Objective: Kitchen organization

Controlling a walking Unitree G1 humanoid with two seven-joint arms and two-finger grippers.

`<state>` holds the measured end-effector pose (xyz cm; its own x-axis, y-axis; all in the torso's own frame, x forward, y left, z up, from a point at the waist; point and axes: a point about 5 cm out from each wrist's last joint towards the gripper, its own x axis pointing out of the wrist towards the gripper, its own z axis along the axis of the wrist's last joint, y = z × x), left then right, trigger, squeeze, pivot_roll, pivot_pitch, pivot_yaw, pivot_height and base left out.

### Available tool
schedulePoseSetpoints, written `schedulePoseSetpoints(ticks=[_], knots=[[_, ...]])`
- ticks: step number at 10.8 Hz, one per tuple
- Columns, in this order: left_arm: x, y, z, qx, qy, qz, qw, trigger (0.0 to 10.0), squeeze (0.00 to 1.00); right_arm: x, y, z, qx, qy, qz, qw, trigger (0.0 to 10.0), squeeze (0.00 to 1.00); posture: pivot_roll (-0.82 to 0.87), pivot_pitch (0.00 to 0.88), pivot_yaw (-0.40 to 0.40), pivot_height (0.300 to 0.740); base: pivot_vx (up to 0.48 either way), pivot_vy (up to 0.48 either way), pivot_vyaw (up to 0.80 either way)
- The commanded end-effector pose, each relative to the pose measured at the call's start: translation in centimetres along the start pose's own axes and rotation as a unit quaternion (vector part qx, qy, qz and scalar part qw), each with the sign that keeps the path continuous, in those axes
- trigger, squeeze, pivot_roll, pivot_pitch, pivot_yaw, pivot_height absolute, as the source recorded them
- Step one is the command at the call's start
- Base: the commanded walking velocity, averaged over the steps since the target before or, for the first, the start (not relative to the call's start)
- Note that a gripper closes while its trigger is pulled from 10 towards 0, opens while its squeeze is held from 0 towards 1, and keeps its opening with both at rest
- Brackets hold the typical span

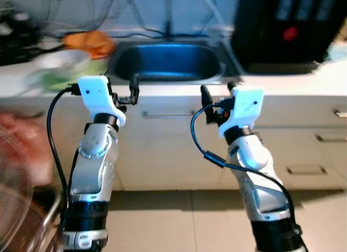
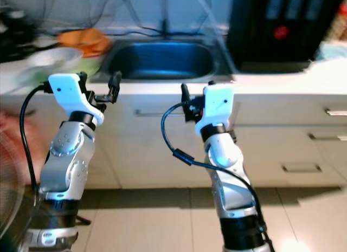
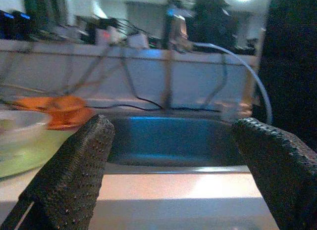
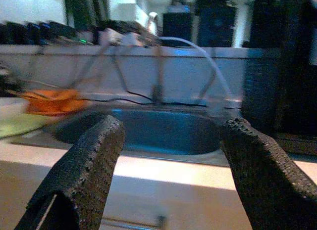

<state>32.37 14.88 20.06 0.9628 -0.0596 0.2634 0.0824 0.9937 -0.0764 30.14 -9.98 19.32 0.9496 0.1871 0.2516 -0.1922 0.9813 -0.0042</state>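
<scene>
While the robot faced the counter (image 1: 303, 84), both arms were raised before the sink (image 1: 168, 62). The left gripper (image 3: 173, 175) and right gripper (image 4: 168, 175) each hung with fingers spread apart, empty. An orange cloth (image 1: 89, 42) lay left of the sink, beside a white bowl (image 1: 59, 61).

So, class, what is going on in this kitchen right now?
The robot stands facing a kitchen counter with both arms raised in front of the sink. Its left hand and right hand are both open and hold nothing. Left of the sink sit a white bowl, something green beneath it and an orange item. A dark appliance stands to the right. Nothing is being handled yet.
</scene>
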Motion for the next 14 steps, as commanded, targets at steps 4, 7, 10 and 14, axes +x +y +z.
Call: schedulePoseSetpoints(ticks=[4, 7, 10, 14], knots=[[0.15, 0.15, 0.33, 0.001, -0.006, 0.004, 1.0, 10.0, 0.0, 0.37, 0.22, 0.63, -0.011, -0.018, 0.003, 1.0, 10.0, 0.0, -0.02, 0.005, 0.02, 0.74, 0.478, 0.0, 0.0], [0.08, 0.1, 0.23, 0.0, -0.003, 0.005, 1.0, 10.0, 0.0, 0.26, 0.35, 0.51, -0.013, -0.016, 0.005, 1.0, 10.0, 0.0, -0.03, 0.009, 0.02, 0.74, 0.472, 0.0, 0.0], [0.03, 0.25, -0.1, 0.006, 0.008, 0.016, 1.0, 10.0, 0.0, 0.28, 0.41, 0.4, -0.013, -0.015, 0.008, 1.0, 10.0, 0.0, -0.02, 0.013, 0.019, 0.74, 0.436, 0.0, 0.0], [0.02, 0.15, -0.24, 0.0, 0.011, 0.019, 1.0, 10.0, 0.0, 0.22, 0.5, 0.33, -0.014, -0.014, 0.009, 1.0, 10.0, 0.0, -0.03, 0.014, 0.024, 0.74, 0.361, 0.0, 0.0]])
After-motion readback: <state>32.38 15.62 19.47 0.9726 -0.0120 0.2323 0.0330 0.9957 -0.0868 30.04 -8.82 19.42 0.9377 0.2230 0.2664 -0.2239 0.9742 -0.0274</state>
